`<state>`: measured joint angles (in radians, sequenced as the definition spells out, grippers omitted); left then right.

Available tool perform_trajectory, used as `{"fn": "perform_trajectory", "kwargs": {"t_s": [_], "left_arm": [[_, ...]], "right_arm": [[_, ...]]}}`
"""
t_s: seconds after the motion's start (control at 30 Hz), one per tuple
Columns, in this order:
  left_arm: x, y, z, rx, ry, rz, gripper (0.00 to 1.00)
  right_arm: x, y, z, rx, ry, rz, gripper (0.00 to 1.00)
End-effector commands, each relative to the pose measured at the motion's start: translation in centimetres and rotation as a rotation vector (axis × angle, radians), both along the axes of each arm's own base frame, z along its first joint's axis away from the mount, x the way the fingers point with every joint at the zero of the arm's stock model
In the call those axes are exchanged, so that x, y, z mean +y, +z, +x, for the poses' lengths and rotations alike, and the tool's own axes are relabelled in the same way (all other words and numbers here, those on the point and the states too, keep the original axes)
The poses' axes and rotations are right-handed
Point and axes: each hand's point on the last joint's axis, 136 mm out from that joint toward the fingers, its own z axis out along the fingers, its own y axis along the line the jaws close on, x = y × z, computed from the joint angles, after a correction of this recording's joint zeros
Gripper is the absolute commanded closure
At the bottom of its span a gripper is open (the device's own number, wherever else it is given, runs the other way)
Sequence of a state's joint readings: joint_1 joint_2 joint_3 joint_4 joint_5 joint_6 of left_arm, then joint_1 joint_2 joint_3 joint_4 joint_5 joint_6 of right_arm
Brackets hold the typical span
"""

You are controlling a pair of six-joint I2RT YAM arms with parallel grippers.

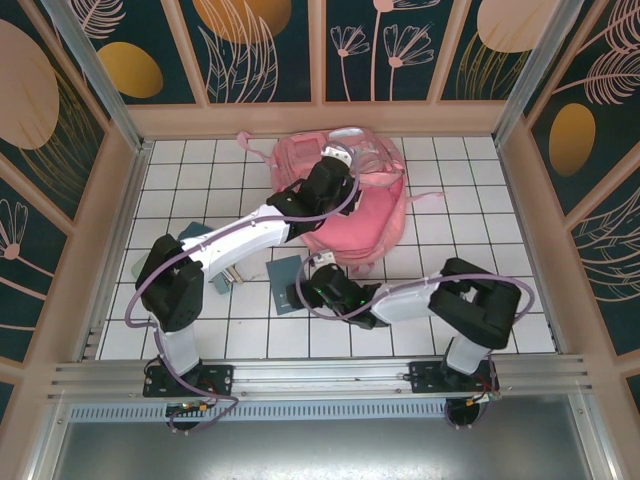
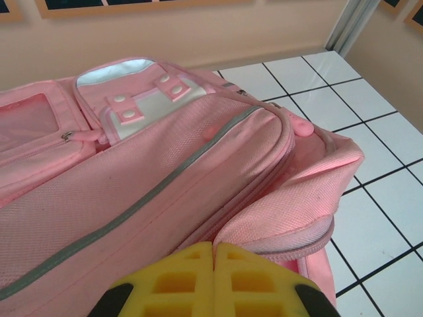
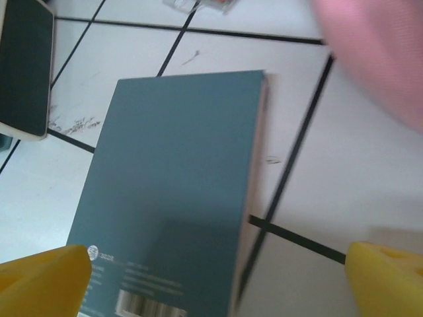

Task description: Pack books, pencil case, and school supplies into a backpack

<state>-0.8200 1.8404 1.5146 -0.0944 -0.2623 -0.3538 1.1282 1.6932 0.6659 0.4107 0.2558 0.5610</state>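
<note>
The pink backpack lies at the back middle of the tiled table, and its front pockets and grey strip face the left wrist view. My left gripper reaches over it. The yellow fingertips are shut at the zip seam, where the pink fabric folds converge into them. My right gripper hovers open just above a plain teal book lying flat in front of the backpack. In the right wrist view this teal book sits between the wide-spread fingers. A navy book with a tan edge lies beside it.
Small teal items and other supplies lie on the tiles left of the left arm. A red piece shows at the top edge of the right wrist view. Wooden walls enclose the table on three sides.
</note>
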Motion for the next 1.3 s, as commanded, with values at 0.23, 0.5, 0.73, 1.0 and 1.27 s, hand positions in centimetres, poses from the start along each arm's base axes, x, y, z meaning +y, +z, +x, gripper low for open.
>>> {"fn": "perform_trajectory", "kwargs": {"t_s": [0.23, 0.5, 0.73, 1.0, 1.27], "left_arm": [[2.4, 1.4, 1.2, -0.031, 0.068, -0.008, 1.00], [2.6, 1.0, 1.1, -0.024, 0.064, -0.011, 1.00], [2.7, 0.7, 1.0, -0.017, 0.063, -0.021, 1.00], [2.8, 0.5, 0.9, -0.013, 0.060, -0.021, 1.00], [3.0, 0.5, 0.9, -0.012, 0.061, -0.021, 1.00]], "right_arm": [[2.7, -2.3, -0.2, 0.020, -0.051, -0.129, 0.01], [3.7, -3.4, -1.3, 0.008, -0.043, -0.237, 0.01], [4.0, -4.5, -2.1, 0.004, -0.048, -0.315, 0.01], [4.3, -2.6, -2.3, -0.030, -0.069, -0.316, 0.01], [5.3, -1.4, -2.9, -0.075, -0.043, -0.349, 0.01]]}}
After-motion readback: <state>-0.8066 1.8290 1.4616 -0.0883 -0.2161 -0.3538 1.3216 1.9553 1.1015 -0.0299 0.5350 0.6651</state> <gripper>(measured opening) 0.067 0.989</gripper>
